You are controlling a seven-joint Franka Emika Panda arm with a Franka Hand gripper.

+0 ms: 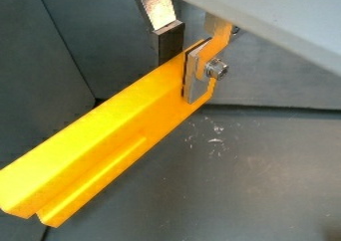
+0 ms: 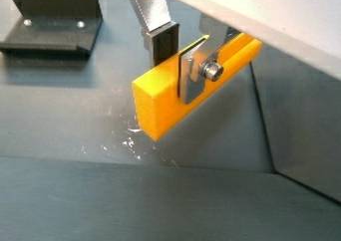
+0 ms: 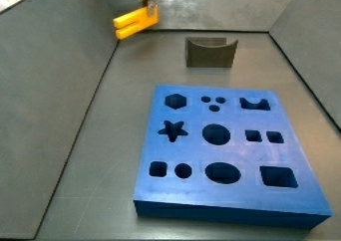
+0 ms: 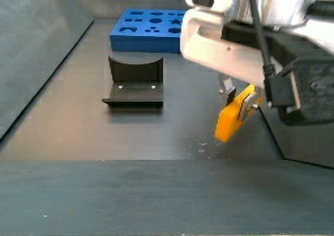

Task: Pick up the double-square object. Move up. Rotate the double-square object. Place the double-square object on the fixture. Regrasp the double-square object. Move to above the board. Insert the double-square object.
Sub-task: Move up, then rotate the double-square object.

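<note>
The gripper (image 1: 184,78) is shut on the double-square object (image 1: 107,135), a long yellow-orange block, clamped near its plain end between the silver fingers (image 1: 198,74). The forked end points away from the gripper. In a side view the gripper (image 4: 239,92) holds the block (image 4: 229,118) tilted, its low end clear of the dark floor. The block also shows in the wrist view (image 2: 167,111) and the side view (image 3: 134,22). The fixture (image 3: 209,52) (image 4: 133,79) stands apart from the block, between it and the blue board (image 3: 193,153) (image 4: 144,45).
Grey walls (image 3: 67,106) enclose the floor on all sides. The block hangs near the corner wall (image 1: 286,71). Pale scratch marks (image 2: 114,145) lie on the floor under the block. The fixture's base plate (image 2: 47,31) shows in a wrist view.
</note>
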